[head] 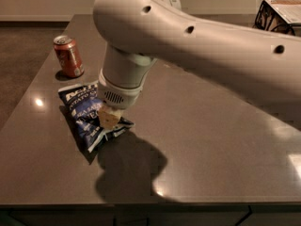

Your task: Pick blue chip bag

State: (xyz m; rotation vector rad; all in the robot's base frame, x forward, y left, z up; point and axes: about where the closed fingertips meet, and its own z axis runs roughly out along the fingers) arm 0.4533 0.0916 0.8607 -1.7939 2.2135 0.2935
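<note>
The blue chip bag (83, 113) is dark navy with white lettering and lies crumpled on the left part of the dark table (207, 126). My gripper (109, 117) comes down from the big white arm onto the bag's right side. Its tan fingers (108, 117) are shut on the bag's bunched right edge. The bag's right part looks raised and creased, with a dark shadow under its left and lower edges. The arm's wrist hides the bag's upper right corner.
A red soda can (68, 56) stands upright at the table's back left, just beyond the bag. A black wire rack (278, 14) stands on the table at the far right. The table's front edge (141, 204) runs along the bottom.
</note>
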